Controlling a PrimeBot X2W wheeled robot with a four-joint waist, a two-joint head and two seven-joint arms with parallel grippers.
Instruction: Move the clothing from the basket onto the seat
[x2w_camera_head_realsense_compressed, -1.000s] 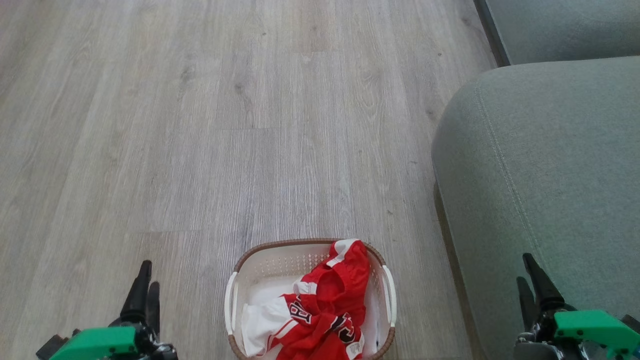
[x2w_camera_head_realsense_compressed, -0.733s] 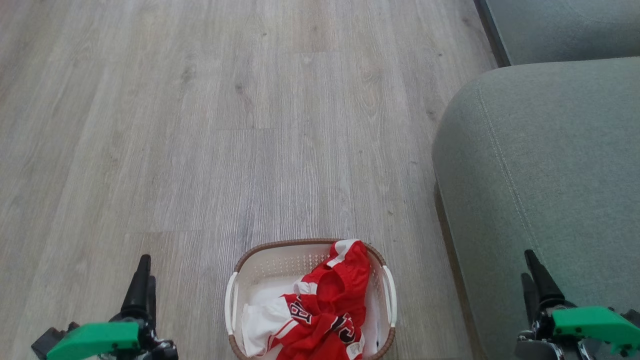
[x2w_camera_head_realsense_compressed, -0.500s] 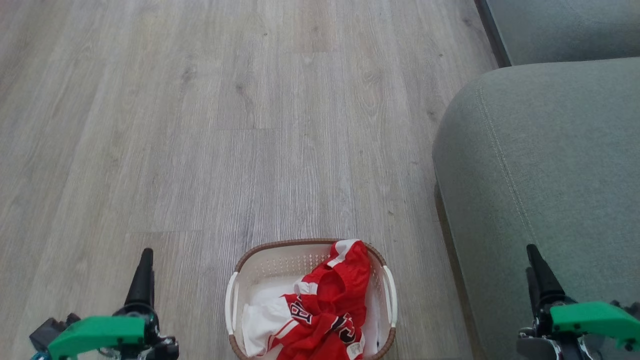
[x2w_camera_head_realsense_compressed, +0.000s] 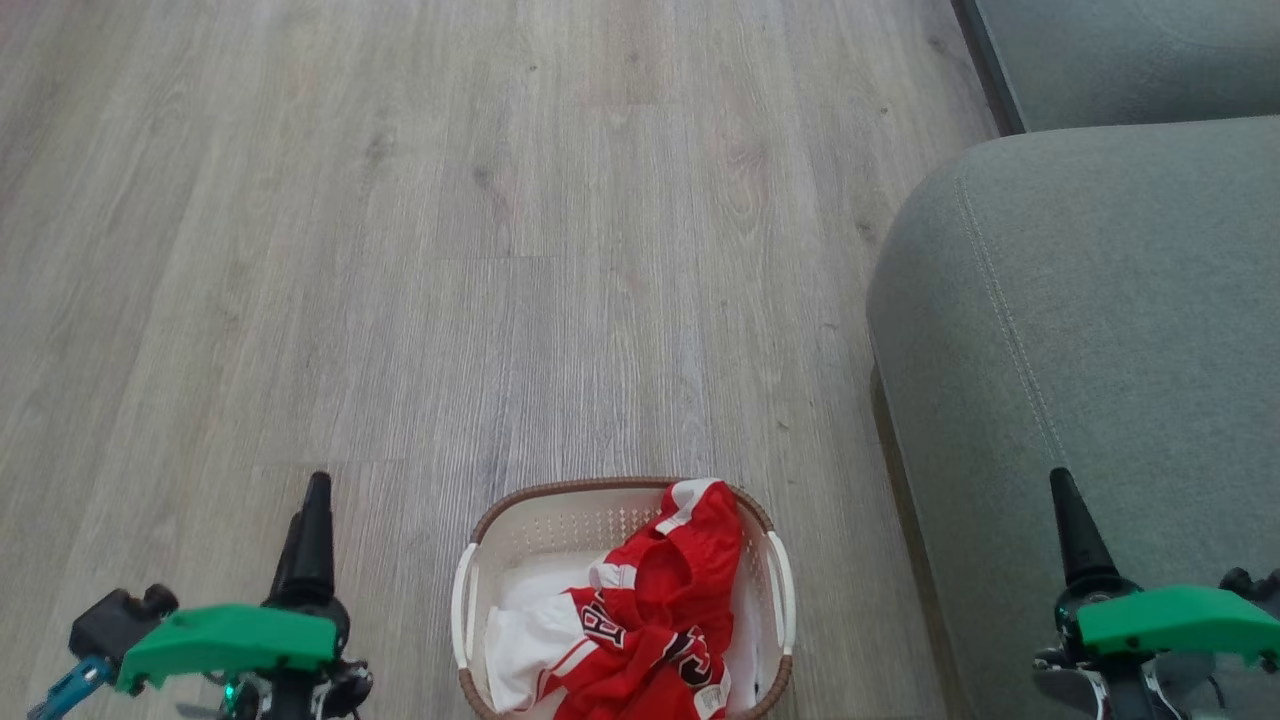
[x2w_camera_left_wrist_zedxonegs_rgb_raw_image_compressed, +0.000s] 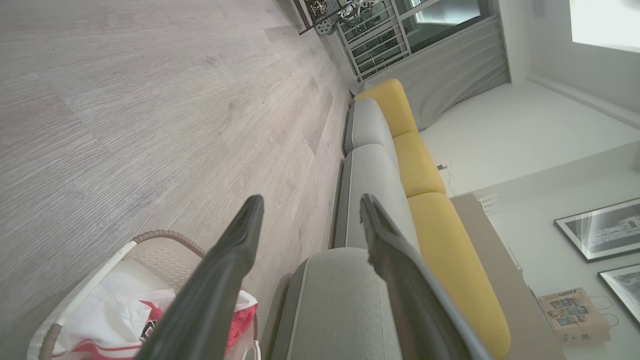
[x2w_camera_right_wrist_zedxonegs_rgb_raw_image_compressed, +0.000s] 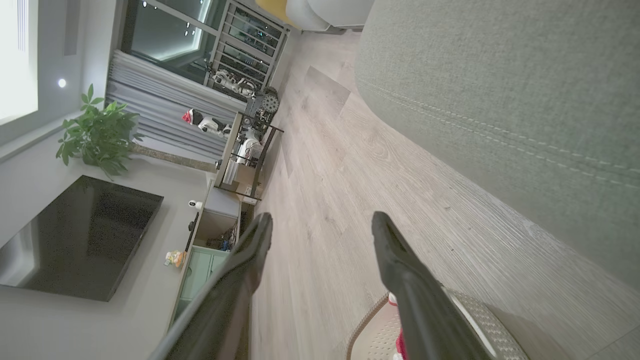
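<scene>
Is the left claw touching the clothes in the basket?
Apart. Head view shows bare floor between the left gripper and the basket holding the clothes.

The clothing (x2w_camera_head_realsense_compressed: 662, 590) is red and white, the basket (x2w_camera_head_realsense_compressed: 560, 524) cream.

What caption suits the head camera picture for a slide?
The left gripper and right gripper, both open, flank the basket of red-and-white clothing on the wood floor, beside the seat.

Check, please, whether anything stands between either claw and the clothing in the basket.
Nothing visible does. The clothing lies uncovered in the open-topped basket, with the left claw and right claw flanking it, both open and empty.
</scene>
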